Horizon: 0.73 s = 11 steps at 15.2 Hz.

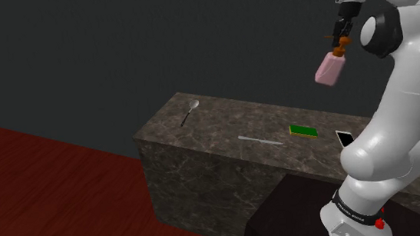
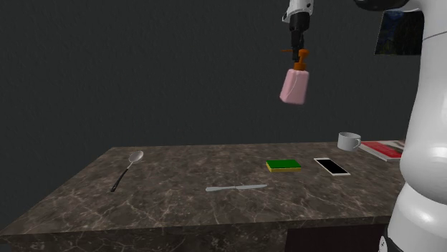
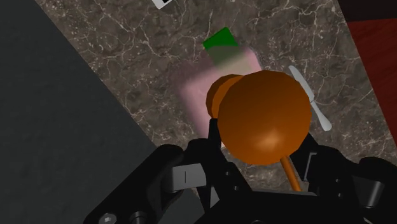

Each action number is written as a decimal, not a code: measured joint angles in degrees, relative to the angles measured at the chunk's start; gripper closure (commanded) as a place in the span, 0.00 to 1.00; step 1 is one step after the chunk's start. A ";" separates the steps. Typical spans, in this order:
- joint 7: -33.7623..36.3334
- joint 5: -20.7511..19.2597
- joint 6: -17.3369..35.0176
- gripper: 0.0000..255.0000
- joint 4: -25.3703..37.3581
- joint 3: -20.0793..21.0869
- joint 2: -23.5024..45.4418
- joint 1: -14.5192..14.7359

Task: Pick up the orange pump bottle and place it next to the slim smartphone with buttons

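Above the counter point(image 2: 179, 204): the black gripper point(image 2: 299, 49) held the pump bottle point(image 2: 294, 86) by its orange pump head, with a finger pressed to either side.
Bottle: pink body with an orange pump. It hung tilted in the air, well clear of the dark marbled top.
Beneath the bottle: a green-and-yellow sponge point(image 3: 219, 39) showed just past the pink body in the wrist view.
Smartphone point(image 2: 332, 166): lay flat on the counter, near the sponge, on the second exterior view's right of it.
Other things: a knife point(image 2: 236, 187) and a spoon point(image 2: 127, 168) lay apart on the counter. A white mug point(image 2: 348, 141) stood beside a red book point(image 2: 385, 149).
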 measured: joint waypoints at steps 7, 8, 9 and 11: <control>-10.53 5.29 -5.46 1.00 15.55 -3.44 11.98 -10.47; -11.03 5.21 -4.73 1.00 14.84 -3.55 12.02 -10.69; -11.18 4.95 -3.76 1.00 13.49 -3.61 11.62 -10.46; -11.14 4.09 -1.20 1.00 9.54 -3.64 10.13 -9.41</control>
